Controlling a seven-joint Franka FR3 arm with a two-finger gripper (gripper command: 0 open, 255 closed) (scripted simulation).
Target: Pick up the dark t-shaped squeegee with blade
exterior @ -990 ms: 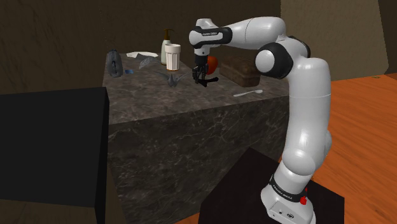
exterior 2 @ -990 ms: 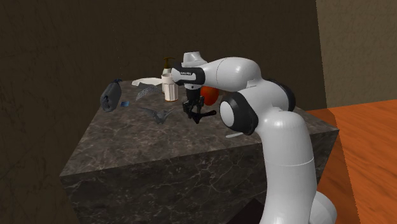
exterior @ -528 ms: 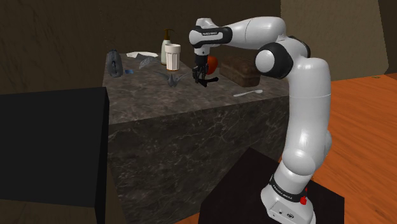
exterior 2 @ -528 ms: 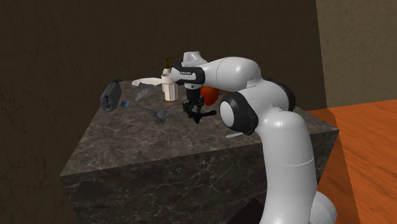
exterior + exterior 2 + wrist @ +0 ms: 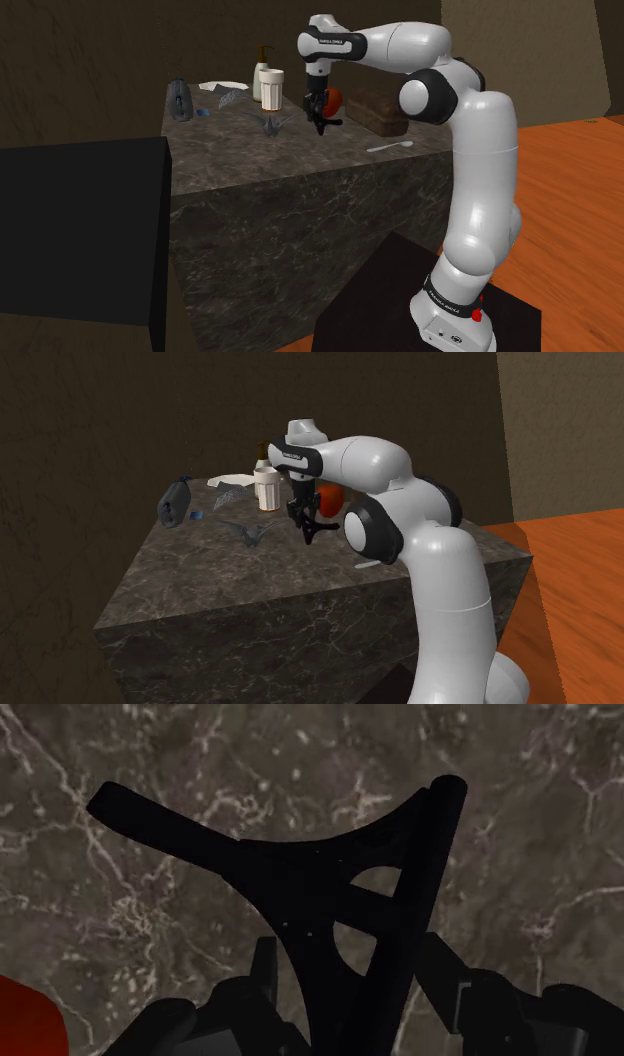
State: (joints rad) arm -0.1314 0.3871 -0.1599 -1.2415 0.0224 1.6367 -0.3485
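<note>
raised since the earlier frame, the arm point(image 5: 470, 150) now carries the black t-shaped squeegee point(image 5: 300, 894) just clear of the dark marbled worktop point(image 5: 300, 170), jaws pinching it by the webbed junction of its bars, seemingly so it hangs steady as it lifts.

Shoulder view — beside and behind the stand point(image 5: 380, 290), mid-distance, looking down over the marble counter point(image 5: 220, 150) from its near corner. Second exterior view — closer, behind the arm point(image 5: 440, 582), sharing that counter's top. Wrist view: close above the squeegee point(image 5: 300, 894), facing the same top.
</note>
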